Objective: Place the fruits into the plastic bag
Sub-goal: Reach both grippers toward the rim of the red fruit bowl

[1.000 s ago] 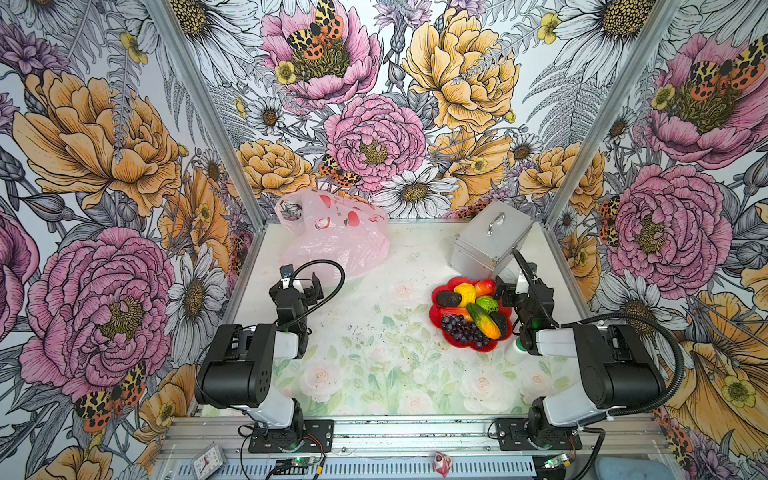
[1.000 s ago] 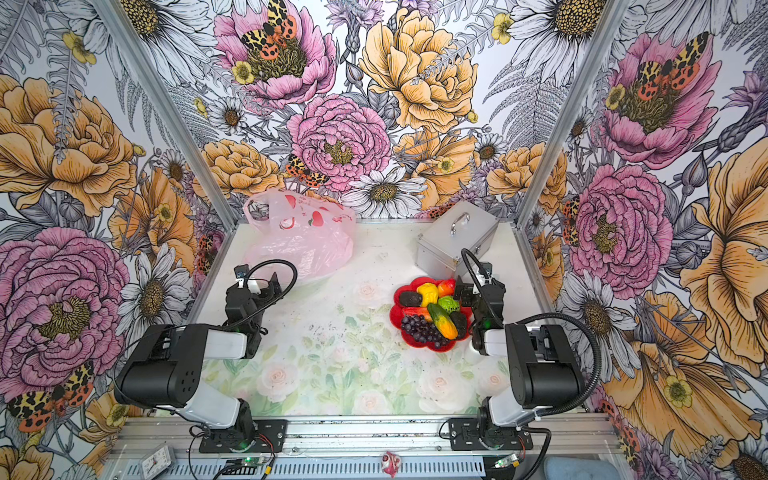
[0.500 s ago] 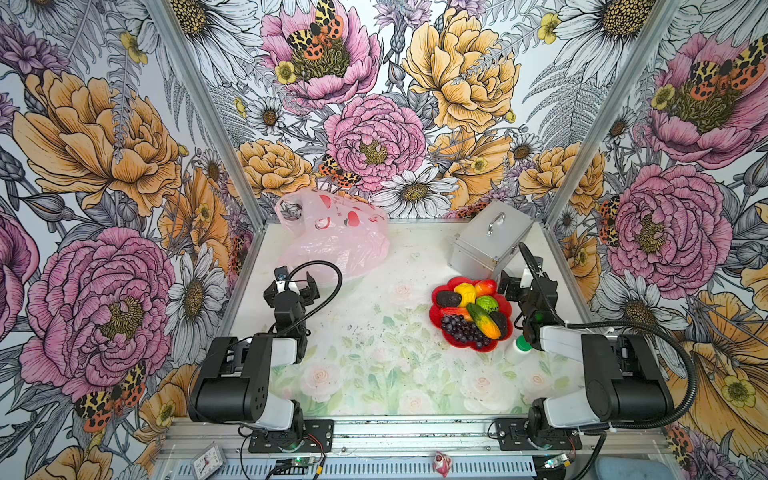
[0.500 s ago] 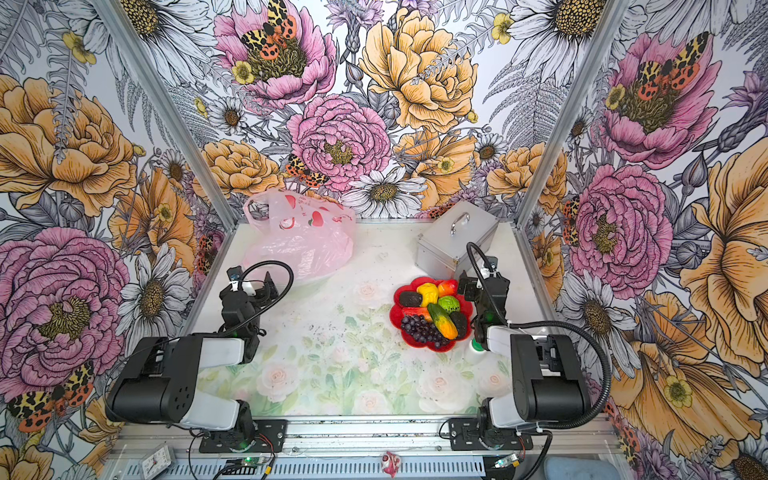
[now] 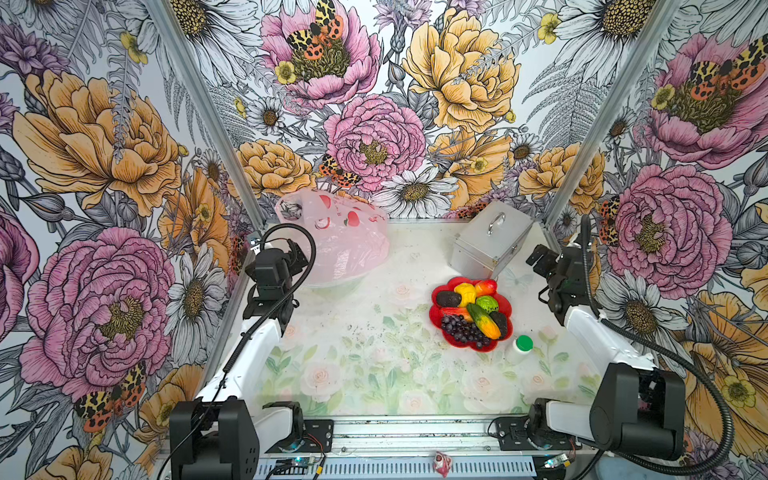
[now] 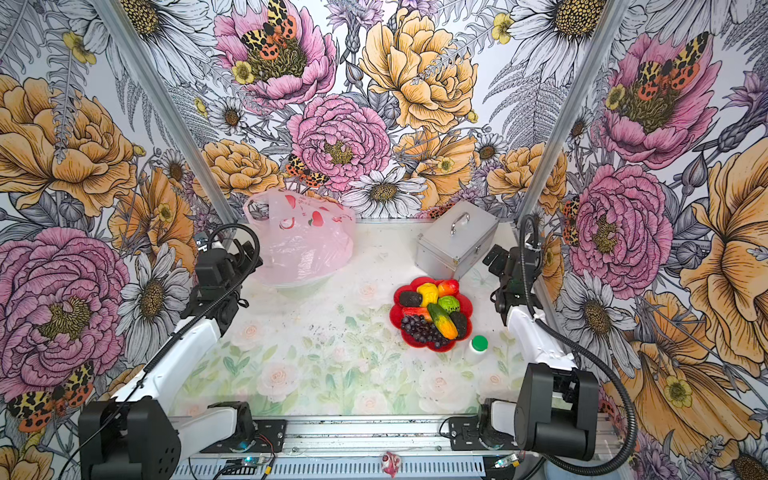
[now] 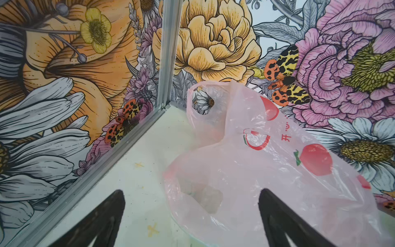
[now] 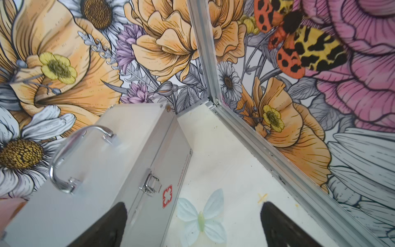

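L gripper (image 7: 191, 193) wide open, nothing btwn the fingers. R gripper (image 8: 193, 204) same: wide, empty.

Since a sec ago both arms have stretched fwd out of their tucked pose. L now sits right at the near-left edge of the plastic bag (image 5: 340, 245). R has gone past the red plate (image 5: 434, 296) and faces the silver case (image 8: 85, 171) and the far-right corner, not the fruit. The white bottle (image 5: 521, 347) w/ green cap, just beside the plate, is now uncovered.

The fruits (image 5: 471, 309) haven't moved: all heaped on the plate, well apart from the bag, so nothing bagged yet. My read: L goes for the bag mouth first; R must come back to the plate.

Bag is slumped far-left, long axis approx along the back wall, handle loop (image 7: 203, 94) standing up at the corner end. Can't tell how open the mouth is. Mango (image 5: 484, 322) lies diagonal, green end far, orange end near-right.
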Available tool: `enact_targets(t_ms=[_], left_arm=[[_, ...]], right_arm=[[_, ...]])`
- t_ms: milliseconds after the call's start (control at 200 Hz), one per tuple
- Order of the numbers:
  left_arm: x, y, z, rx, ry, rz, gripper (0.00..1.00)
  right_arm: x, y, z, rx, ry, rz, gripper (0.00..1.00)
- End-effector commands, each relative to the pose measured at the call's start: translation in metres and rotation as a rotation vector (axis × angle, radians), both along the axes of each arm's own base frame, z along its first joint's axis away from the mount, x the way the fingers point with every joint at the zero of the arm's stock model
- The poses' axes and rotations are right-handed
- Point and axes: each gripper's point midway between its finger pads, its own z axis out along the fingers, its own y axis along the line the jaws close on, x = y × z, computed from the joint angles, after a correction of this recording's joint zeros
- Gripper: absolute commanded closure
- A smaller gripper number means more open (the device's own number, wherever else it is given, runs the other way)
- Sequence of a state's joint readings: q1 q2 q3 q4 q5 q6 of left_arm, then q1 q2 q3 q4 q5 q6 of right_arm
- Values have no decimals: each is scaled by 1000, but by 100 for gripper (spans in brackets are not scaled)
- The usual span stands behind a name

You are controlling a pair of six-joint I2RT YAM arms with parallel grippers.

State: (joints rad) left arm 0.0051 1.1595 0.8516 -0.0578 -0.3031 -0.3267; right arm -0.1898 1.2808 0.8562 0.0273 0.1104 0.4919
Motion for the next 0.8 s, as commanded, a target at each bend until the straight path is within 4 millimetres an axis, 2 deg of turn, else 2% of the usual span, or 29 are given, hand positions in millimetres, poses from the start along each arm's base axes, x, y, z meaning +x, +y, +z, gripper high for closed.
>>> enact_targets(t_ms=[0, 50, 80, 180, 285, 360, 470, 515, 660, 796], left_arm=[[-5, -33, -18, -191, 195, -99, 1], [-3, -49, -23, -172, 247, -146, 1], [-4, -53, -24, -209, 268, -139, 1], [-6, -66, -11, -250, 275, -191, 1], [-13, -71, 3, -186, 323, -221, 1], [-15, -92, 12, -195, 318, -308, 1], [-17, -122, 17, -262, 339, -394, 1], [-19, -136, 19, -286, 348, -431, 1], [-22, -190, 21, -346, 402, -599, 1], [-28, -237, 23, -388, 451, -755, 1]], right_arm=[[-4, 23, -3, 213, 92, 49, 0], [0, 33, -4, 332, 88, 55, 0], [3, 39, 4, 363, 77, 80, 1], [9, 52, 30, 269, 106, 163, 1], [21, 66, 35, 321, 156, 236, 1], [27, 84, 49, 367, 162, 294, 1], [22, 98, 64, 382, 189, 330, 1], [18, 104, 65, 406, 221, 342, 1], [-7, 120, 45, 500, 391, 347, 7], [-34, 128, 35, 485, 486, 347, 11]])
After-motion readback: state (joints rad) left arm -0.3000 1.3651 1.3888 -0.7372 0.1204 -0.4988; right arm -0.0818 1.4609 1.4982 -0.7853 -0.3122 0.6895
